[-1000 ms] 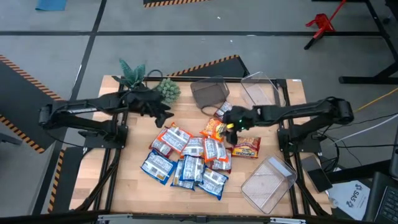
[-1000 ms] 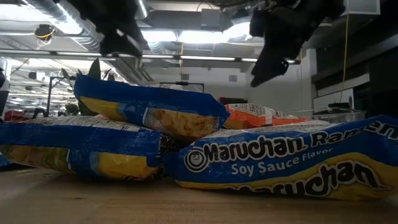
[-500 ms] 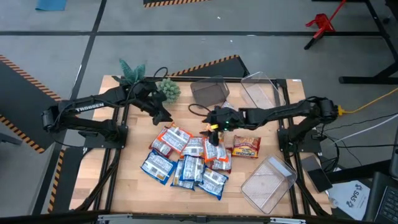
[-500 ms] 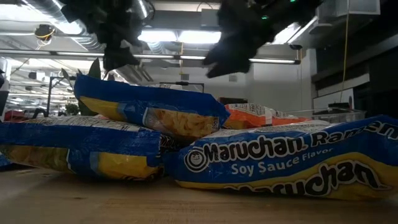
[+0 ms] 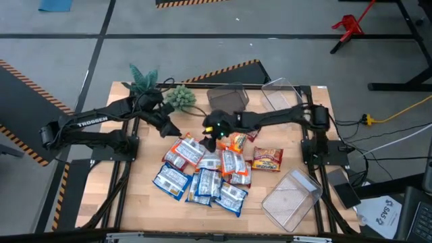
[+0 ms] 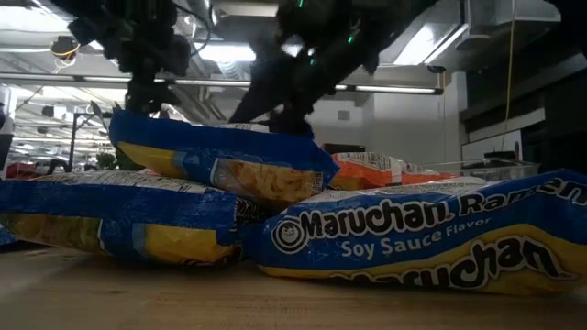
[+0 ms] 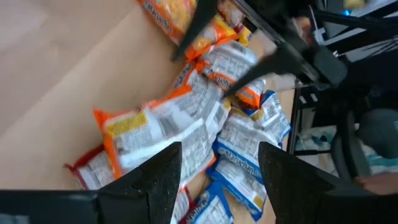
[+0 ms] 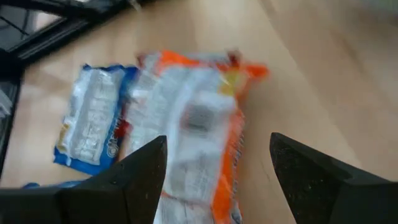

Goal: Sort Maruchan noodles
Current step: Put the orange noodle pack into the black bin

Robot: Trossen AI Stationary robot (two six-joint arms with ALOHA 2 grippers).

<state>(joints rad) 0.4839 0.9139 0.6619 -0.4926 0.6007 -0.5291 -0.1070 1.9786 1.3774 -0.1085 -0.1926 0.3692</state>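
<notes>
Wooden table [image 5: 135, 189]: right claw [image 5: 210, 133] (empty, spread) reaches low over noodle packets [image 5: 202, 169].

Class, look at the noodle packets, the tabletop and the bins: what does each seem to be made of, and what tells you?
Noodle packets: thin glossy plastic film, judging by crinkles and sheen.
Tabletop: light wood, probably sealed; grain lines show.
Bins: clear rigid plastic, see-through walls.

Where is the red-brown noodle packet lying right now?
In the high view, the red-brown packet lies alone on the table's right side, just right of the noodle pile and above the tipped clear bin.
</notes>
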